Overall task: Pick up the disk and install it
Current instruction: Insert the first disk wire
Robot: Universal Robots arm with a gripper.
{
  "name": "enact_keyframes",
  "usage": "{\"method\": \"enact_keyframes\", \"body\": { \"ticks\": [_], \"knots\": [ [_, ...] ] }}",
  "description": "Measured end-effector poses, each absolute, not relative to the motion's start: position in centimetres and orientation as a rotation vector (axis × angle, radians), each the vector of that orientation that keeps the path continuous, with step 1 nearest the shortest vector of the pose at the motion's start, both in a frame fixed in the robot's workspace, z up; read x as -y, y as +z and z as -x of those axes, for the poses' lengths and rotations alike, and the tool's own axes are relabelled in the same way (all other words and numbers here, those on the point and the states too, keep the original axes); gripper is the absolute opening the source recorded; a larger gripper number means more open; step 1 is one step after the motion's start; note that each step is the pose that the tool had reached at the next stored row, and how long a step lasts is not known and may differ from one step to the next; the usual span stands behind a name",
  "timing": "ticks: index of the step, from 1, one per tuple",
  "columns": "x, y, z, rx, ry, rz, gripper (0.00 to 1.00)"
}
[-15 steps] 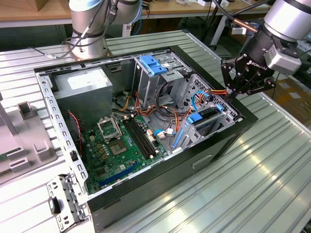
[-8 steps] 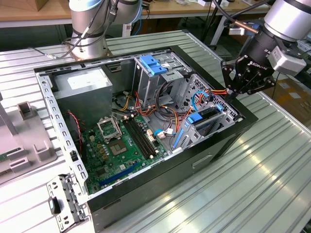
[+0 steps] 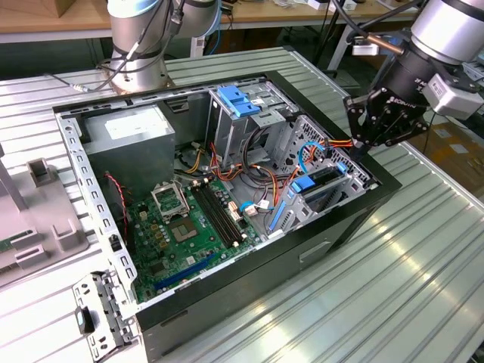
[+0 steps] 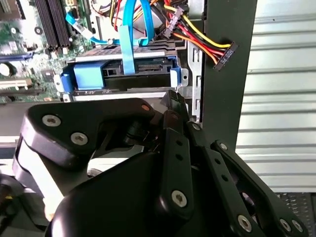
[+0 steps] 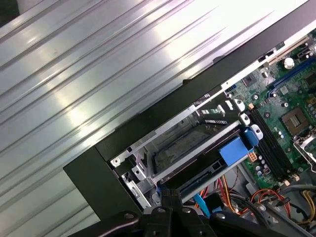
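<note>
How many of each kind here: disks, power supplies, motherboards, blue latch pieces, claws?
Disk, in the case's drive bay: 1
Power supply: 1
Motherboard: 1
Blue latch piece, on the upper drive cage: 1
Claw, just outside the bay that holds the disk: 1
Total: 5

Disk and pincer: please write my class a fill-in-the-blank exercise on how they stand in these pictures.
1. The disk sits in a bay of the open computer ____.
2. The rails on the disk's sides are coloured ____.
3. The pincer hangs beside the disk and holds ____.
4. The case lies on a ribbed ____ table.

Missing words: case; blue; nothing; metal
</note>
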State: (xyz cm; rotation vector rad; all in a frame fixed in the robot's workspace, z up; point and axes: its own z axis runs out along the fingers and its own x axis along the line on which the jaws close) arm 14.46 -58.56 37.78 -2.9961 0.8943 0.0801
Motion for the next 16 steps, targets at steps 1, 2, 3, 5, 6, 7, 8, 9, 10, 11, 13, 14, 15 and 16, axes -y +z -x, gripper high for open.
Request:
{"method": "enact_keyframes", "body": {
  "ticks": [1,2,3,5,6,7,8,9,10,11,13,14,15,16],
  "knots": [
    [58.56,37.78,-14.46,-0.856,0.080,3.008,0.11],
    [58.56,37.77,-14.46,-0.833,0.081,3.015,0.11],
    [58.56,37.77,-14.46,-0.812,0.081,3.021,0.11],
    [58.56,37.77,-14.46,-0.800,0.081,3.024,0.11],
    [58.56,37.78,-14.46,-0.799,0.081,3.025,0.11],
    [58.56,37.77,-14.46,-0.798,0.081,3.025,0.11],
    [58.56,37.77,-14.46,-0.798,0.081,3.025,0.11],
    [58.56,37.78,-14.46,-0.797,0.081,3.025,0.11],
    [58.56,37.77,-14.46,-0.797,0.081,3.025,0.11],
    [58.56,37.77,-14.46,-0.796,0.081,3.025,0.11],
    [58.56,37.77,-14.46,-0.795,0.081,3.026,0.17],
    [58.56,37.77,-14.46,-0.795,0.081,3.026,0.24],
    [58.56,37.77,-14.46,-0.794,0.081,3.026,0.29],
    [58.56,37.77,-14.46,-0.793,0.081,3.026,0.29]
  ]
}}
